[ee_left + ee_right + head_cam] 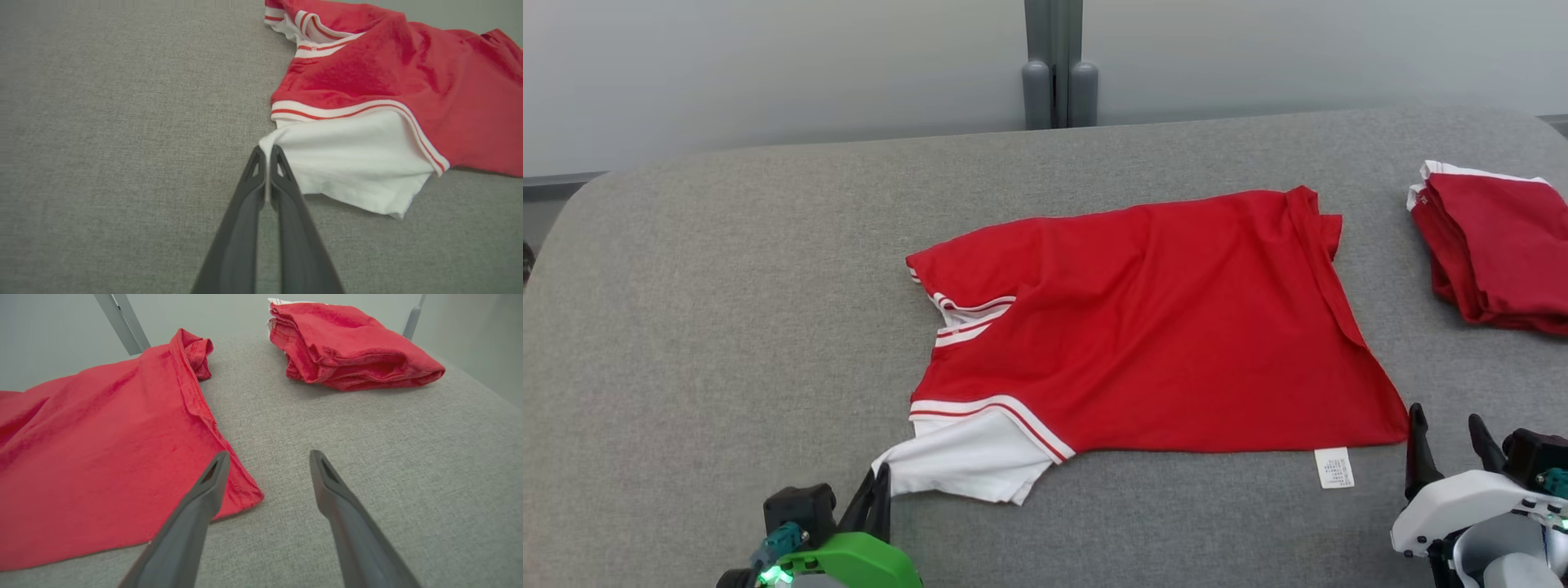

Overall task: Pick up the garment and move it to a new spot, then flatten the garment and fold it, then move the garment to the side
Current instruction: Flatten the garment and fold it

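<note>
Toward the near left corner of the grey padded surface, the left gripper has its fingers pressed together on the outer corner of the white sleeve. The bite is thin and takes only the tip of the cloth.

Judgement: the step in hand is drawing the sleeve out to flatten it. The pull should run low and outward toward the left edge, and slowly, since so small a hold could slip. Bare surface lies on that side, with ample room.

The garment lies across the middle of the surface. It is red and mostly spread, collar end to the left and hem to the right, with a turned-over fold along its right edge. A care label sticks out from the near hem.

At the near right, the right gripper stands spread and holds nothing, just beside the near hem corner. It appears placed to take that corner as a counter-hold.

Room is tighter here. A folded stack of red garments sits at the far right edge, apart from the hem.
</note>
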